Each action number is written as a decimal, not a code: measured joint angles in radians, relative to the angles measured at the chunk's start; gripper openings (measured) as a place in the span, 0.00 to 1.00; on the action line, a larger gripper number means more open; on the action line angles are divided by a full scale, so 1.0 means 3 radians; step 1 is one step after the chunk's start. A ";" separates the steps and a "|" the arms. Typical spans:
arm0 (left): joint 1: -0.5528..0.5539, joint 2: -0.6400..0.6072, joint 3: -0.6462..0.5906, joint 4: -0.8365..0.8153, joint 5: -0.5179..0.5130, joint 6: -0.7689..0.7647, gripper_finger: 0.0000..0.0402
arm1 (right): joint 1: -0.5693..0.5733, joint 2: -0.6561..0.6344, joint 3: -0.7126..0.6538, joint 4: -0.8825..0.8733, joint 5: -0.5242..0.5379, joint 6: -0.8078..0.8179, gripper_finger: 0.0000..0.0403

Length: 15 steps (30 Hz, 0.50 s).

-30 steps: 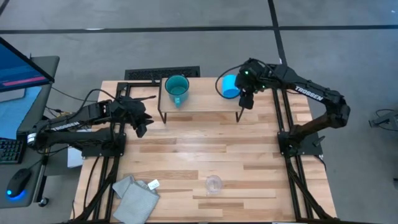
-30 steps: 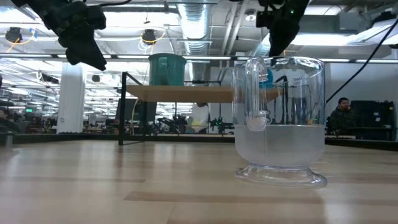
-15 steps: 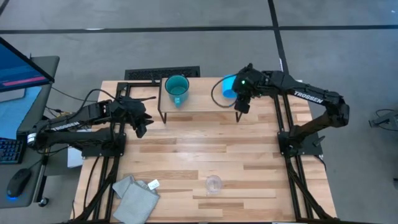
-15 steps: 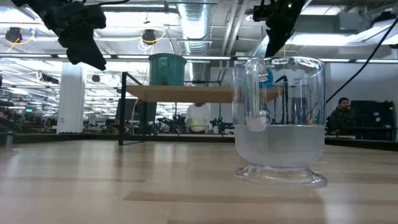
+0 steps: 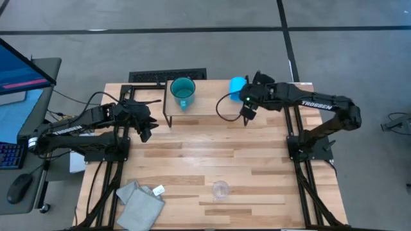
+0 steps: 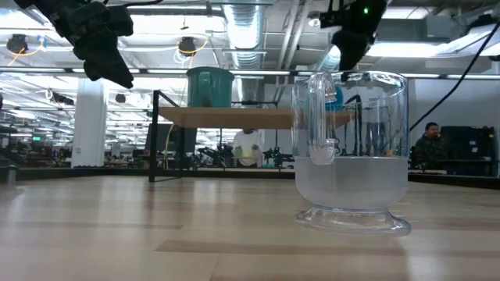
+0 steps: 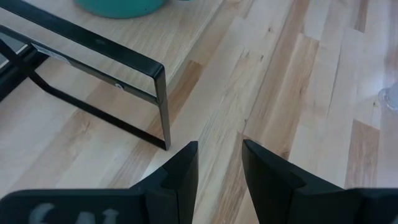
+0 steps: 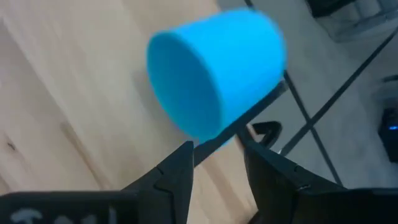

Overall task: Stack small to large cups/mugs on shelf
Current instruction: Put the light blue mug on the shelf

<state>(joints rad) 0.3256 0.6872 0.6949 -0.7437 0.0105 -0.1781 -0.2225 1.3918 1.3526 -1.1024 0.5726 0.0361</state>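
The teal mug (image 5: 183,93) stands upright on the left part of the light-wood shelf (image 5: 205,106). At the shelf's far right corner the blue mug (image 5: 237,84) lies tipped, its open mouth (image 8: 186,87) turned toward my right gripper (image 8: 217,165). That gripper hovers open just on the near side of it, nothing between its fingers. The clear cup (image 5: 221,190) stands on the table near the front edge. My left gripper (image 5: 145,132) waits open above the table, left of the shelf.
A grey folded cloth (image 5: 138,203) lies at the table's near left corner. The shelf's black leg (image 7: 160,93) stands just ahead of my left gripper. A keyboard (image 5: 167,76) sits beyond the far edge. Bare wood lies between the shelf and the clear cup.
My right gripper has barely moved and is still beside the blue mug, rolling its wrist. The blue mug stays at the shelf's far right corner.
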 joint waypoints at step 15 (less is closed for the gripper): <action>0.0001 0.0000 0.0001 -0.0001 -0.0170 0.0052 0.28 | 0.0401 0.0003 -0.0332 0.0399 0.0781 0.0105 0.41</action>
<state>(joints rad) 0.3258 0.6872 0.6950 -0.7441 -0.0405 -0.1624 -0.1023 1.3926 1.2530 -0.9827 0.8070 0.0674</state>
